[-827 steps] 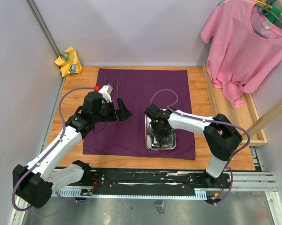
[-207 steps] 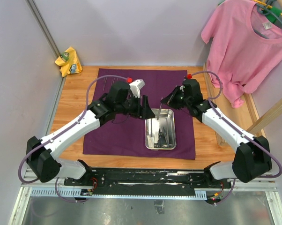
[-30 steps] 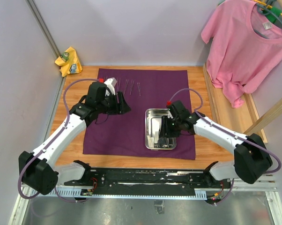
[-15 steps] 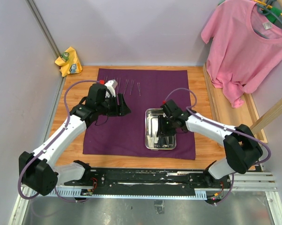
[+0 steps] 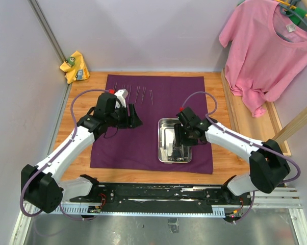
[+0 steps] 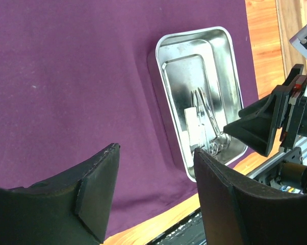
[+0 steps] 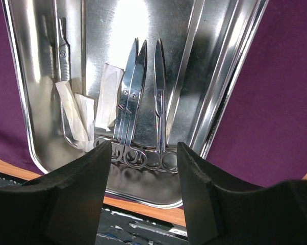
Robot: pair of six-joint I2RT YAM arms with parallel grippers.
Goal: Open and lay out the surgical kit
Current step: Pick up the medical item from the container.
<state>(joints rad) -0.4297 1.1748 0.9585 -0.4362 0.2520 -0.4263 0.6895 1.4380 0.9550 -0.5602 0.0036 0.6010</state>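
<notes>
One purple cloth point(image 5: 143, 138) lies spread flat, with one steel tray point(image 5: 166, 120) on its right half. A row of slim instruments point(image 5: 138, 93) lines the far edge, too fine to count. The tray holds ring-handled scissors point(image 7: 138, 97) side by side, one scalpel handle point(image 7: 64, 48) and about three gauze pieces point(image 7: 74, 109). That row is longer than half a minute ago. The right gripper point(image 7: 143, 145) hangs spread and empty, with the scissors' rings between its fingertips. The left gripper point(image 6: 156, 150), also spread and empty, is over bare cloth left of the tray.
</notes>
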